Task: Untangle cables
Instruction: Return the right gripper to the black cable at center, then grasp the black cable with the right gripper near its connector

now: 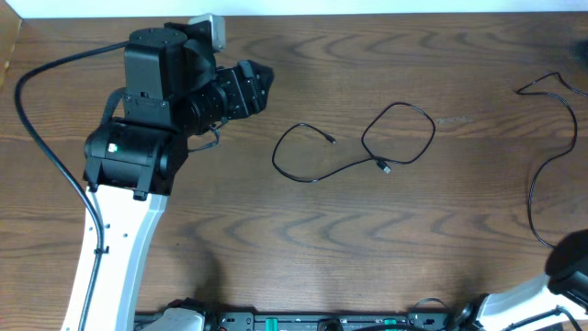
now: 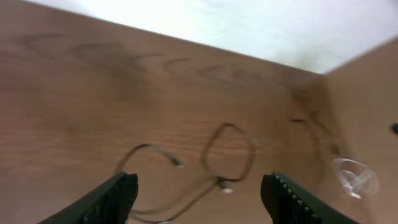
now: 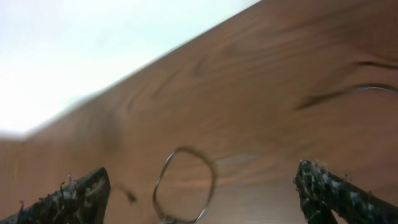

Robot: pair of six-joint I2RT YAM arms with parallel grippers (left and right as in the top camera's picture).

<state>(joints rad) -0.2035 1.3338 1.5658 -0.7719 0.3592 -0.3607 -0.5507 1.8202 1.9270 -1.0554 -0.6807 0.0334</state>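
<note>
A thin black cord (image 1: 276,158) lies loose on the wooden table (image 1: 459,211), curled into one loop with both small plug ends near the middle. No white cord is in view. My left gripper (image 1: 260,83) hangs at the upper left, apart from the cord. In the left wrist view its fingers (image 2: 200,186) are open and empty, with the cord (image 2: 227,125) ahead of them. In the right wrist view the fingers (image 3: 202,177) are open and empty, with the cord's loop (image 3: 184,149) ahead between them. In the overhead view only part of the right arm shows, at the lower right corner.
A second loose black cord trails along the right side of the table. A robot wire (image 1: 37,138) arcs by the left arm. A small clear ring-like thing (image 2: 353,177) shows at the right of the left wrist view.
</note>
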